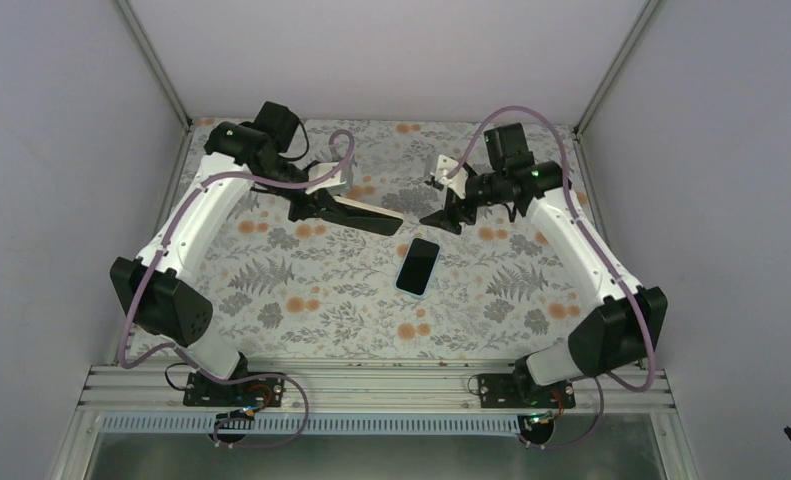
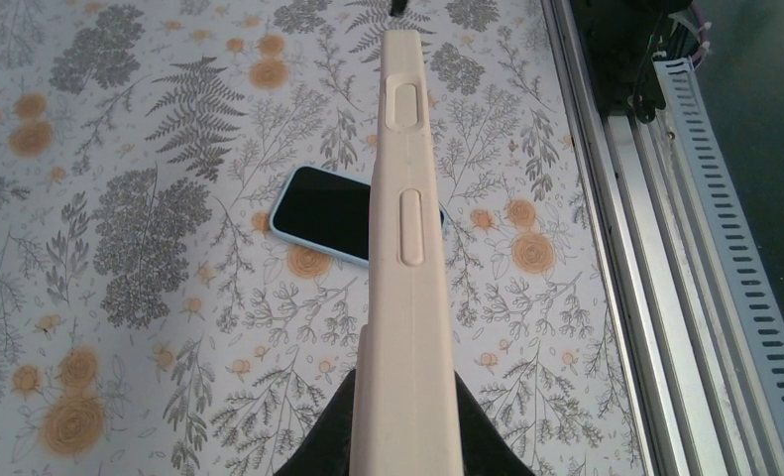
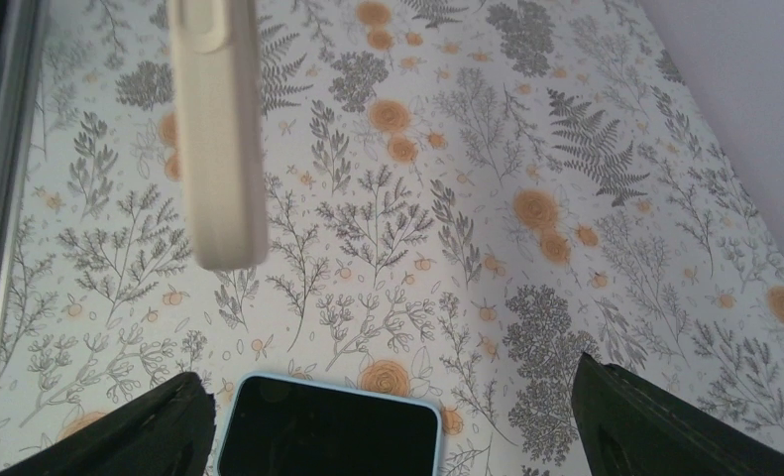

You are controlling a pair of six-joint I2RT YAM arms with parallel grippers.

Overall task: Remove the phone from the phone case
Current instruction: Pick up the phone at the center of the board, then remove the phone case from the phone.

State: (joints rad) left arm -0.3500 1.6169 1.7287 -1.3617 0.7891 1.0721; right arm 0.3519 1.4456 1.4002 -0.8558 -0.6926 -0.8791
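My left gripper is shut on one end of a beige phone case and holds it edge-up above the table. In the left wrist view the case runs straight out from between the fingers, side buttons showing. A phone with a black screen and a light-blue rim lies flat, screen up, on the floral cloth mid-table. It also shows below the case in the left wrist view. My right gripper is open and empty, high above the phone's far end. The case's free end hangs at upper left there.
The floral cloth covers the table. Grey walls stand on three sides. An aluminium rail with both arm bases runs along the near edge and shows in the left wrist view.
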